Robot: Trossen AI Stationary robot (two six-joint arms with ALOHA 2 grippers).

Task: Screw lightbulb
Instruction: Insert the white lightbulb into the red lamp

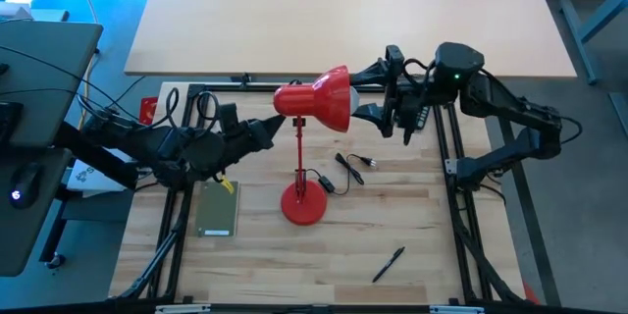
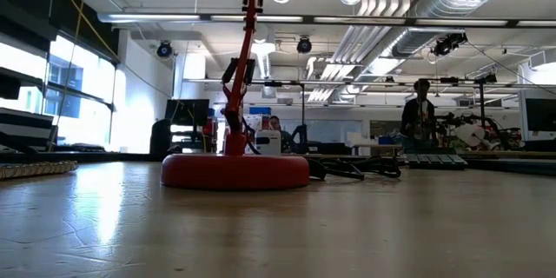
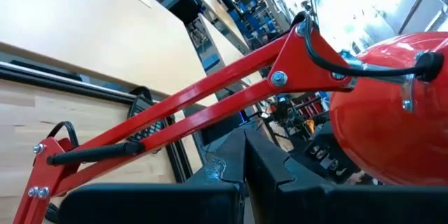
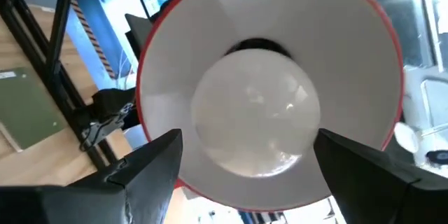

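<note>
A red desk lamp stands by its round base (image 1: pixel 302 204) (image 2: pixel 234 172) on the wooden table. Its shade (image 1: pixel 329 98) (image 3: pixel 392 112) opens toward the table's right. The white lightbulb (image 4: pixel 255 112) sits at the shade's mouth and shows in the high view. My right gripper (image 1: pixel 360 95) (image 4: pixel 246 140) is open at the shade's mouth, one finger on each side of the bulb. My left gripper (image 1: pixel 283 122) (image 3: pixel 243 143) is shut, level, close beside the lamp's upper arm (image 3: pixel 210 91) behind the shade. A gap shows between them. My right gripper comes level from the table's right, along the shade's axis. One fingertip (image 4: pixel 329 147) stands right at the bulb's side (image 4: pixel 311 122), and the other (image 4: pixel 164 150) shows a small gap. Whether either finger touches the bulb, I cannot tell.
A black pen (image 1: pixel 389 264) lies near the front right. A green card (image 1: pixel 218 208) lies left of the lamp's base. The lamp's black cord and plug (image 1: pixel 353 169) (image 2: pixel 356 169) lie right of the base. A person (image 2: pixel 421 109) stands in the room beyond.
</note>
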